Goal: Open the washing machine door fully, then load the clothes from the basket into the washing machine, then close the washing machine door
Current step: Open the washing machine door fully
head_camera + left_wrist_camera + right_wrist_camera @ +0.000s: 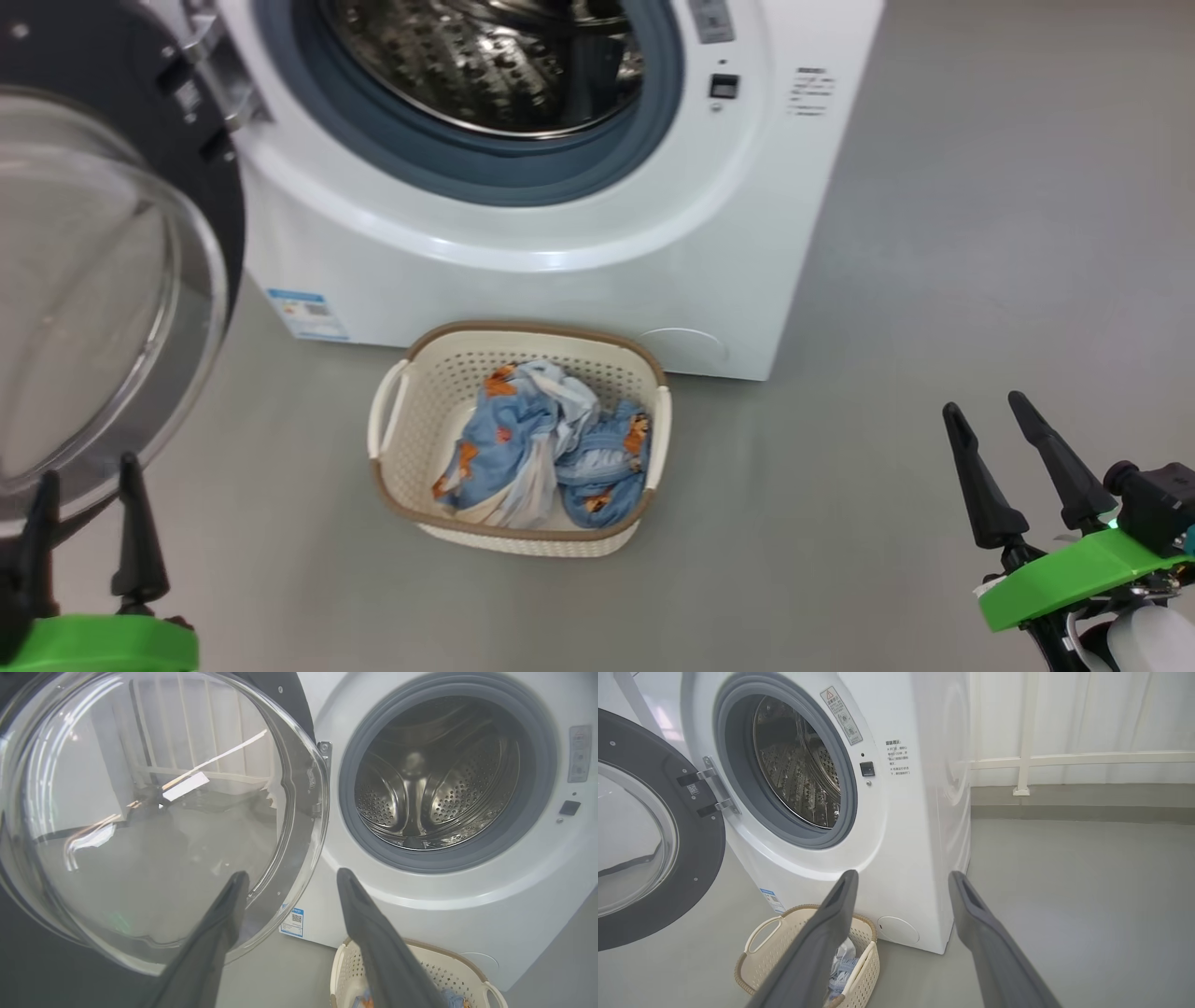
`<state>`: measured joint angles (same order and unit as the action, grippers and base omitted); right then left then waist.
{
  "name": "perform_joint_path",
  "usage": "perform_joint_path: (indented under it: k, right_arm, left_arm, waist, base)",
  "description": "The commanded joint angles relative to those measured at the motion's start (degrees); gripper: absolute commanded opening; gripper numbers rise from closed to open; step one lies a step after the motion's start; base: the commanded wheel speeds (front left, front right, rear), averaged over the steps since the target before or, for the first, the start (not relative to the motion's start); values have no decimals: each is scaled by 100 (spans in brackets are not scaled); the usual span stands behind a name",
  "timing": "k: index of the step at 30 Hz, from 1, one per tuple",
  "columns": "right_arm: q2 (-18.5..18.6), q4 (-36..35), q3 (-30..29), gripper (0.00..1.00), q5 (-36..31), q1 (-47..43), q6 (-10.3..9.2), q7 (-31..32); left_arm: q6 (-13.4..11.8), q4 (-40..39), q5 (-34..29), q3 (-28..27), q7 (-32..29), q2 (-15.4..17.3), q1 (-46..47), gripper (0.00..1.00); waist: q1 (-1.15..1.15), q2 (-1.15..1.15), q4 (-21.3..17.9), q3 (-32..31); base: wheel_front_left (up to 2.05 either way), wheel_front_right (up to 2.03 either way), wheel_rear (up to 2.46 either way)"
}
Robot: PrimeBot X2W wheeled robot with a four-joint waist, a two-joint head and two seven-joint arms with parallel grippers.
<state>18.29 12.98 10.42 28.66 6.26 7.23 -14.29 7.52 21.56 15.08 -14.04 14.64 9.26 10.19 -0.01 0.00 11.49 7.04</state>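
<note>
The white washing machine [560,252] stands with its steel drum [434,788] bare. Its door [84,299], black-rimmed with a clear bulging glass bowl [154,812], is swung wide to the left on its hinge [710,791]. On the floor before the machine sits the cream basket [411,448], holding light-blue clothes [541,443] with orange prints and white fabric. My left gripper [89,467] is open just below the glass bowl, with nothing between its fingers. My right gripper [985,406] is open at the lower right, well apart from the basket.
Grey floor [980,233] spreads to the right of the machine. A white railing and curtain [1064,756] run along the far wall. A blue label sticker [308,313] and a round filter cap [686,347] sit low on the machine's front.
</note>
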Motion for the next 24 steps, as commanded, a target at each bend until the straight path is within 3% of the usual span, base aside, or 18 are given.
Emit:
perform_joint_path:
  k: [1, 15, 24]
  right_arm:
    - [65, -163, 13, 100, -24, -49, 25, -71]
    - [-42, -218, -125, 100, -70, -98, 25, -71]
    - [-89, -238, -173, 100, -82, -152, 25, -71]
  left_arm:
    - [-4, -232, 27, -59, 36, 189, 17, 100]
    - [-4, -440, 40, 417, 36, 138, -195, 100]
    - [-4, -588, -62, 452, 36, 56, -324, 100]
  waist:
    - [1, 0, -276, -46]
    - [1, 0, -1275, -49]
    - [1, 0, -1704, -79]
  base:
    - [0, 0, 0]
    - [0, 0, 0]
    - [0, 0, 0]
